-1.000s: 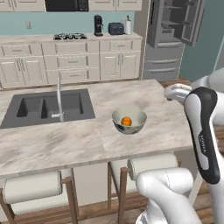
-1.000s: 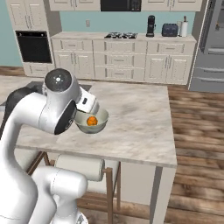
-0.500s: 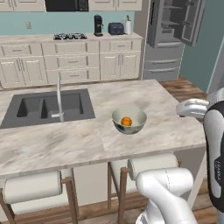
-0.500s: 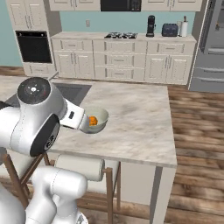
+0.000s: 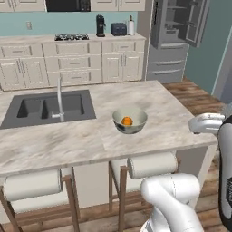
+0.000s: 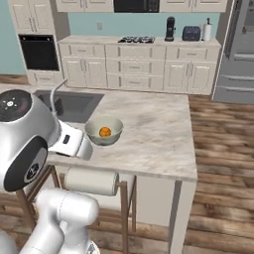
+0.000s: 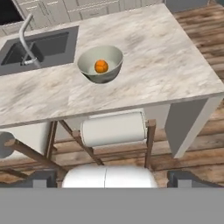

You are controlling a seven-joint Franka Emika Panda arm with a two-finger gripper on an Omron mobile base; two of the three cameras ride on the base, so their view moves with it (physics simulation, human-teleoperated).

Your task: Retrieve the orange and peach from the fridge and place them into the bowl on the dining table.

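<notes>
The orange (image 5: pixel 127 121) (image 6: pixel 104 132) (image 7: pixel 101 66) lies inside the small grey-green bowl (image 5: pixel 138 125) (image 6: pixel 117 129) (image 7: pixel 114 54) on the marble dining table (image 5: pixel 158 106) (image 6: pixel 158 134) (image 7: pixel 170 57). My gripper (image 7: pixel 113 178) is open and holds nothing. It hangs above the floor off the table's near edge, well back from the bowl. The grey fridge (image 5: pixel 174 31) (image 6: pixel 243 49) stands at the far right of the room, with a door swung open in the left base view. The peach is out of view.
A double sink (image 5: pixel 45 106) (image 7: pixel 41 48) with a faucet (image 5: pixel 59 97) is set in the table's left half. Stools with pale roll cushions (image 5: pixel 152 164) (image 6: pixel 92 181) (image 7: pixel 113 129) stand under the near edge. Cream cabinets line the back wall (image 5: pixel 81 61).
The arm has swung back from above the bowl, away from the table and toward its near right corner. The orange stays in the bowl. The gripper has stayed open.
</notes>
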